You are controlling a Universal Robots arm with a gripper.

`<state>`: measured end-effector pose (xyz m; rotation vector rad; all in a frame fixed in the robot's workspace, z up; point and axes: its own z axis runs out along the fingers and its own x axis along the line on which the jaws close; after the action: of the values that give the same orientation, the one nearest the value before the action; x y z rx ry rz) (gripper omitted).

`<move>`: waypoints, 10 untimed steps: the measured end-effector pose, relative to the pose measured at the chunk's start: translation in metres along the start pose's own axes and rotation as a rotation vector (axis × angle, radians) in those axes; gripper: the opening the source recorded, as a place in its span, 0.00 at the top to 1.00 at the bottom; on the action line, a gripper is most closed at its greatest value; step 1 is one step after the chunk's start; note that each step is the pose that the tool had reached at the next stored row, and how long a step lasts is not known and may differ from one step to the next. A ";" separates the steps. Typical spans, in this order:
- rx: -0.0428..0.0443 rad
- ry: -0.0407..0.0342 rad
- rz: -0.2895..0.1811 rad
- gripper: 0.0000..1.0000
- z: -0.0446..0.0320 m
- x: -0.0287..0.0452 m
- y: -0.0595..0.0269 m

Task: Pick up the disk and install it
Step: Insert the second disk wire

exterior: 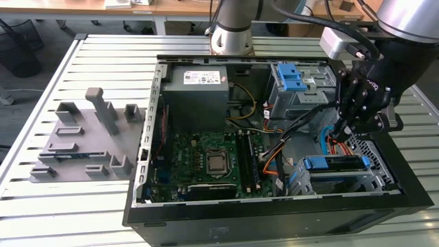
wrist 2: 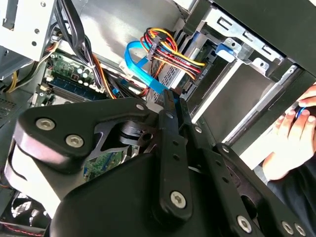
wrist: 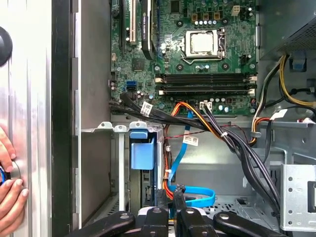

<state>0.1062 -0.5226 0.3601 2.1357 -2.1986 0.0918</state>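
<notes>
The disk (exterior: pixel 336 164), framed by its blue bracket, lies in the lower metal cage at the front corner of the open computer case, on the exterior view's right. In the first wrist view its blue bracket end (wrist: pixel 142 153) shows between the cage rails. My gripper (exterior: pixel 337 136) hangs just above and behind that cage, among the orange and blue cables. Its black fingers (wrist: pixel 161 210) stand close together with something thin held between them. In the second wrist view the gripper (wrist 2: pixel 170 98) tapers toward the bundle of coloured power wires (wrist 2: pixel 170 54).
The motherboard (exterior: pixel 213 162) fills the case floor, with a grey power-supply box (exterior: pixel 197 92) behind it. An upper cage carries light-blue tabs (exterior: pixel 291 77). Black cable bundles (wrist: pixel 232 143) cross the bay. A person's hand (wrist: pixel 9 185) rests outside the case wall. A grey fixture plate (exterior: pixel 86 139) lies on the slatted table.
</notes>
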 end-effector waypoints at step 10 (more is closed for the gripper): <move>-0.0013 -0.0471 -0.001 0.84 0.0010 0.0054 -0.0001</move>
<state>0.1062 -0.5281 0.3596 2.1597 -2.2227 0.0404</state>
